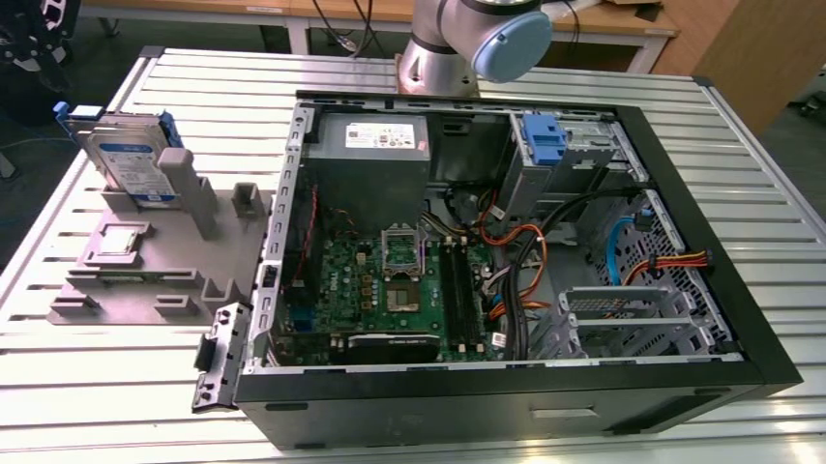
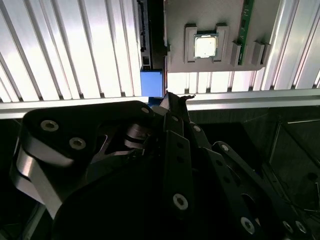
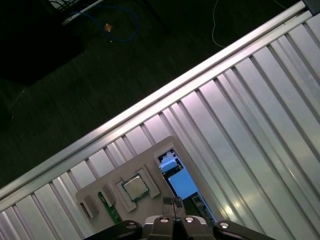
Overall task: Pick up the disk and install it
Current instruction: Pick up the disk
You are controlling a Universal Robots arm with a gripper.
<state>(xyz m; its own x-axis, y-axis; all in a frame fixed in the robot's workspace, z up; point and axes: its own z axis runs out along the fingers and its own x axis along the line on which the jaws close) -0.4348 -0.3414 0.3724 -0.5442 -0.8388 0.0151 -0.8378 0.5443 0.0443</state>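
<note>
The disk (image 1: 130,155) stands on edge in a slot of the grey holder (image 1: 142,280), on the table at the exterior view's left, beside the open computer case (image 1: 516,242). It is silver with a white-and-blue label and a blue carrier. In both wrist views I look down on its blue carrier (image 3: 180,184) (image 2: 152,82) from close above. My gripper (image 3: 173,201) (image 2: 176,98) hangs over it with its fingertips together and nothing between them, not touching the disk.
The grey holder also carries a processor chip (image 2: 206,46) and a green memory stick (image 2: 246,25). Inside the case are a motherboard (image 1: 387,280), cables, a blue drive carrier (image 1: 548,140) and a metal drive cage (image 1: 633,319). The arm's base (image 1: 452,48) stands behind the case.
</note>
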